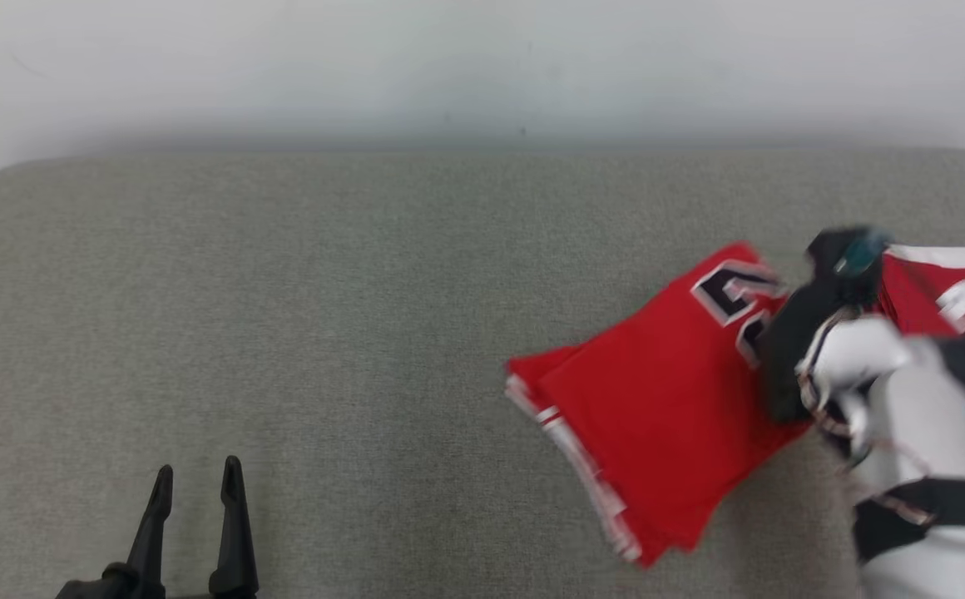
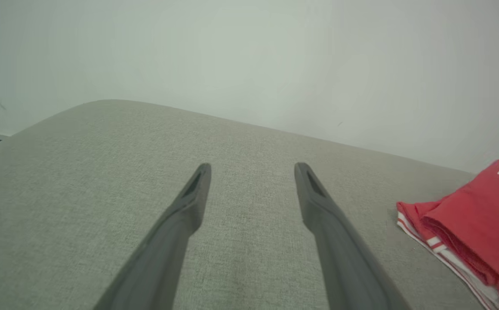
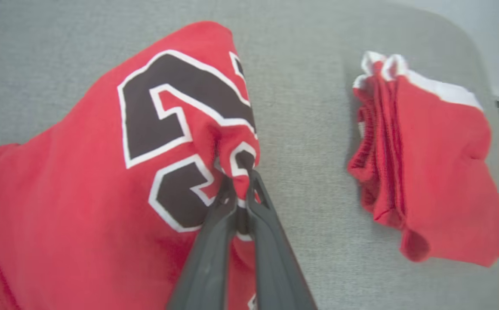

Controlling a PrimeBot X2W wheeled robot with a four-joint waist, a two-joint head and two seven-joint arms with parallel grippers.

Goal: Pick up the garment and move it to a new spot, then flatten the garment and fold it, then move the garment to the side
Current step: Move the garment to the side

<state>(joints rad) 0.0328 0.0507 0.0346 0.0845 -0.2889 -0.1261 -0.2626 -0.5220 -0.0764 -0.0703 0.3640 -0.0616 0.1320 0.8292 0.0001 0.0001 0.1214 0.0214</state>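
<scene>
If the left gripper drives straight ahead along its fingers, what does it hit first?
Probably the white wall, though depth is unclear. The red jersey sits right of the left gripper, off its line.

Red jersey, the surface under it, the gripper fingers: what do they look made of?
The red jersey looks like soft matte knit fabric, probably synthetic sportswear: it bunches where the right gripper pinches it.
The surface looks like grey-green woven upholstery, matte, with a fine weave showing.
The fingers are dark and smooth, likely moulded plastic, though the look leaves that open.
</scene>
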